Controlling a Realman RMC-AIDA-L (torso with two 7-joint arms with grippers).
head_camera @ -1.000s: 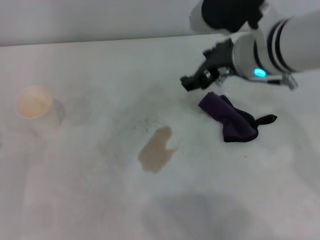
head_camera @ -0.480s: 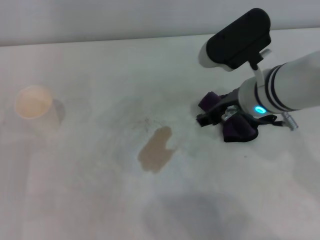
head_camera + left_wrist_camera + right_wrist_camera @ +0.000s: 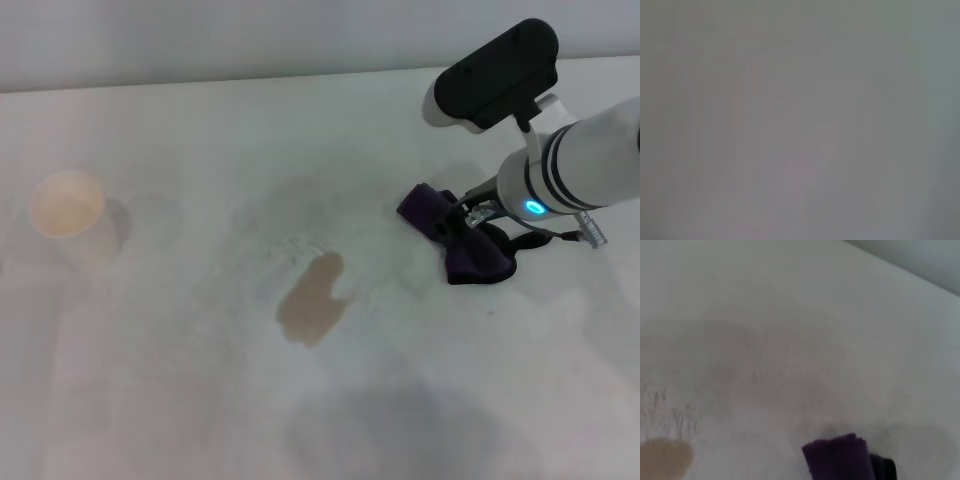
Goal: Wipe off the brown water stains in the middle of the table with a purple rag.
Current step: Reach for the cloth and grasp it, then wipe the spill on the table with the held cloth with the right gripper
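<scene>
The brown water stain (image 3: 313, 299) is a tan blotch on the white table (image 3: 180, 380), near its middle. The purple rag (image 3: 462, 242) lies in a lump to the right of the stain, with its black loop tail pointing right. My right gripper (image 3: 463, 221) is down on the middle of the rag, and the arm reaches in from the right. In the right wrist view one end of the rag (image 3: 839, 458) shows close by, and the stain (image 3: 662, 458) shows off to the left. My left gripper is out of view, and the left wrist view shows only a blank grey surface.
A pale cup (image 3: 68, 206) with a beige inside stands at the far left of the table. Faint grey smudges (image 3: 285, 235) lie behind the stain. The table's back edge (image 3: 200, 85) meets a plain wall.
My right gripper has come down from above and behind the rag onto the rag's middle. The rag and the stain have not moved.
</scene>
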